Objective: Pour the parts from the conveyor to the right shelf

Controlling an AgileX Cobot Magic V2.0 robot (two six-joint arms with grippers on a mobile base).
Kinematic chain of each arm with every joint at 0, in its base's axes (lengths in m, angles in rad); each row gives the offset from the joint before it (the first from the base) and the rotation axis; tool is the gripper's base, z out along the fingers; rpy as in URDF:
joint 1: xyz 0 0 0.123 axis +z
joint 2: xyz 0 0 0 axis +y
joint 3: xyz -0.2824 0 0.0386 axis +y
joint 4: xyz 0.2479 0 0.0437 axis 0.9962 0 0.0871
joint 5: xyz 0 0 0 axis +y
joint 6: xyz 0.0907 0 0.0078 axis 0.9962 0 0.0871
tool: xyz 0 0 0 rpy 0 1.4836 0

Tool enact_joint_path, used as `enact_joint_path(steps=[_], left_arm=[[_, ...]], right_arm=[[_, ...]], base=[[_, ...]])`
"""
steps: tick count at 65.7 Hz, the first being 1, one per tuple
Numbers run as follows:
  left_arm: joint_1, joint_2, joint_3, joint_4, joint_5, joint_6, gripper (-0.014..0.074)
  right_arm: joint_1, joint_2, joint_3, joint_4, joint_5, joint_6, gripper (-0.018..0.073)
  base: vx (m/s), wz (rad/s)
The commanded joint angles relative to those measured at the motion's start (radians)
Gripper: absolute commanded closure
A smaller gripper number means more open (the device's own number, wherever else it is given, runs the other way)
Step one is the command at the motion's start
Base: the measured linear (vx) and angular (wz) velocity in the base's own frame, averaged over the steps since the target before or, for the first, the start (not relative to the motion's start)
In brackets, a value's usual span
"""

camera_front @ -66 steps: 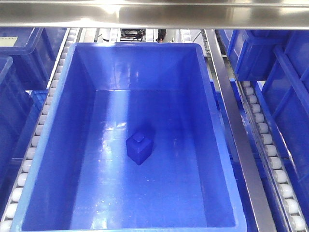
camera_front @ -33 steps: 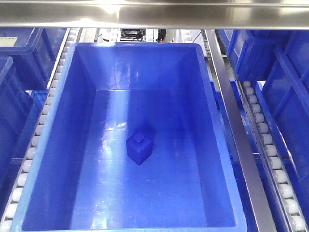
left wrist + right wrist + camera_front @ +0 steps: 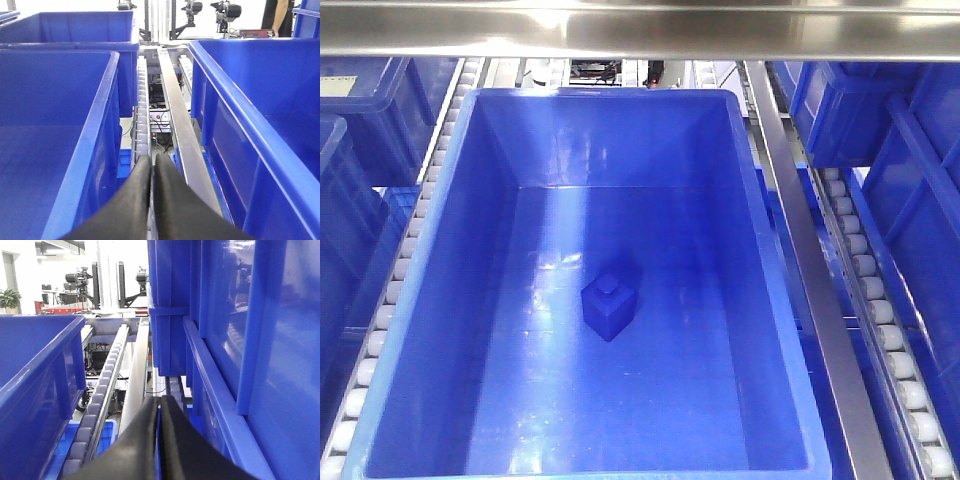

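One small dark-blue block with a round stud on top lies on the floor of a large deep-blue bin, which sits on the steel shelf's roller tracks. No gripper shows in the front view. My left gripper is shut, with nothing seen between its black fingers, and points along the gap between two blue bins over a steel rail. My right gripper is shut in the same way, beside a steel rail and rollers. The conveyor is in view.
More blue bins stand on both sides of the central bin, on the left and on the right. A steel crossbar spans the top. Bin walls flank the left gripper closely and the right gripper closely. Camera rigs and a person stand far behind.
The central bin's near rim has stayed in the same place at the bottom of the front view. The block stays in place inside the bin.
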Motion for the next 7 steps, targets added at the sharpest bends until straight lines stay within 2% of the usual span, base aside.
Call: enact_joint_path(steps=[1,7], left_arm=[[-0.005,-0.011,-0.019,-0.006,-0.072,-0.008,0.0603],[-0.005,-0.011,-0.019,-0.006,-0.072,-0.008,0.0603]], right_arm=[[-0.006,-0.006,0.009,-0.008,-0.076,-0.003,0.0568],[-0.006,-0.006,0.009,-0.008,-0.076,-0.003,0.0568]], base=[[0.0,0.0],[0.0,0.0]])
